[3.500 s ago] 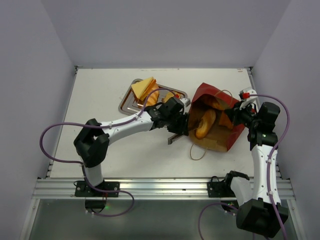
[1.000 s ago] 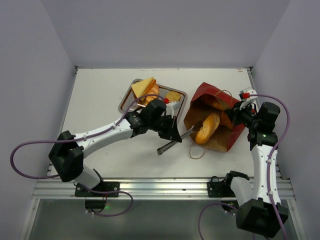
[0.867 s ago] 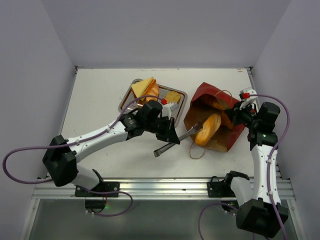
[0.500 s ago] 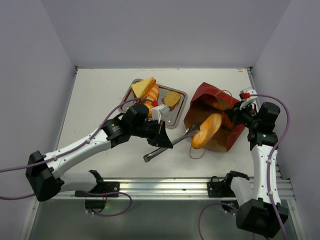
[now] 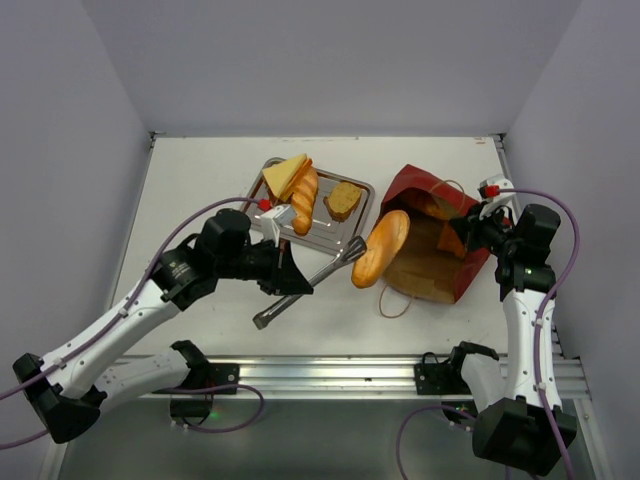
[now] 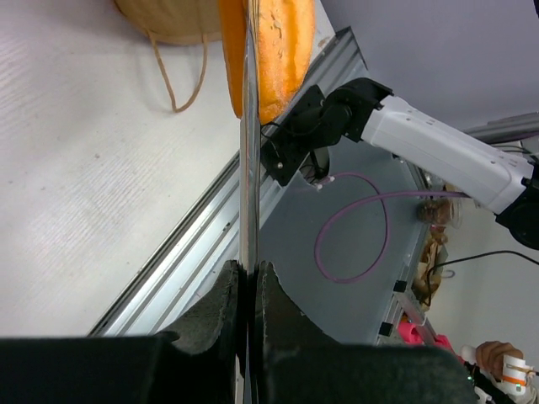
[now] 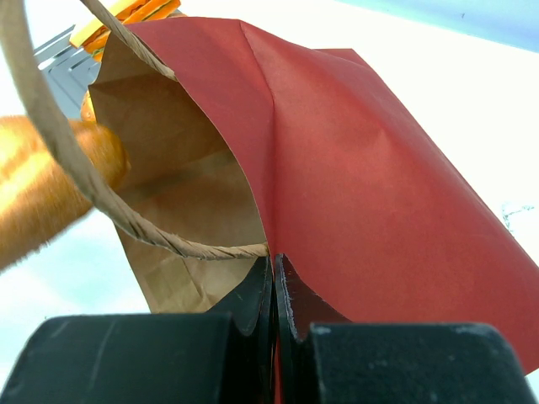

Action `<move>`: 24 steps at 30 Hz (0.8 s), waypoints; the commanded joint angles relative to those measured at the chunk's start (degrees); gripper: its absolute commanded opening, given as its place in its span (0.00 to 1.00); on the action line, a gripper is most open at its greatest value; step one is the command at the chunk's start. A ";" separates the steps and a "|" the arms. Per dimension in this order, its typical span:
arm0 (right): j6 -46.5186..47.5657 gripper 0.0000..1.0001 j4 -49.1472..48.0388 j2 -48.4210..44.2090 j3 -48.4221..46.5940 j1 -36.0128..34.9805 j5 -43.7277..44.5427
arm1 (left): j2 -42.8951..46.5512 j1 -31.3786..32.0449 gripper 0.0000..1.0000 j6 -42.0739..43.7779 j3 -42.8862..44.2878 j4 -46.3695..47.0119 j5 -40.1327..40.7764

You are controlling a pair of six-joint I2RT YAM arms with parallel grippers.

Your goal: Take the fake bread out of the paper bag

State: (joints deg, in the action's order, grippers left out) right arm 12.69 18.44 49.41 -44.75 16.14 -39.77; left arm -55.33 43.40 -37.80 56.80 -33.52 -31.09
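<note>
A golden-orange loaf of fake bread [image 5: 381, 248] hangs just outside the mouth of the dark-red paper bag [image 5: 412, 186], clamped in the tips of long metal tongs [image 5: 310, 285]. My left gripper [image 5: 285, 280] is shut on the middle of the tongs. In the left wrist view the tongs [image 6: 249, 168] run up from the gripper [image 6: 248, 273] to the loaf [image 6: 282, 50]. My right gripper [image 5: 462, 232] is shut on the bag's rim [image 7: 337, 126], pinching the paper by a twine handle [image 7: 84, 177]; the gripper [image 7: 274, 265] holds the mouth open. More orange bread [image 5: 432, 209] shows inside the bag.
A flat steel tray [image 5: 249, 206] left of the bag holds toast slices [image 5: 285, 172], a baguette-like loaf [image 5: 305, 187] and a brown slice [image 5: 343, 200]. A twine loop [image 5: 392, 302] lies on the table below the bag. The metal rail [image 5: 320, 372] lines the near edge.
My left arm has drawn back to the left, and the tongs have pulled the loaf from inside the bag out past its mouth. The right gripper has stayed put.
</note>
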 commanded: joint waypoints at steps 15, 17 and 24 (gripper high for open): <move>0.41 0.02 -1.82 -1.07 0.02 0.03 0.04 | 2.95 -2.26 0.00 3.96 15.01 -12.01 6.38; 0.41 0.02 -1.82 -1.07 0.02 0.12 -0.04 | 2.60 -2.44 0.00 3.70 15.71 -12.01 9.36; 0.41 0.02 -1.82 -1.24 0.02 0.03 -0.04 | -2.05 -3.84 0.00 3.78 18.88 -8.85 16.59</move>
State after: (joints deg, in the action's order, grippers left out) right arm 12.71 18.41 49.41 -44.75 16.14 -39.77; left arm -55.40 40.69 -34.83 72.66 -45.71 -18.61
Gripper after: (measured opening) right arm 0.023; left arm 0.068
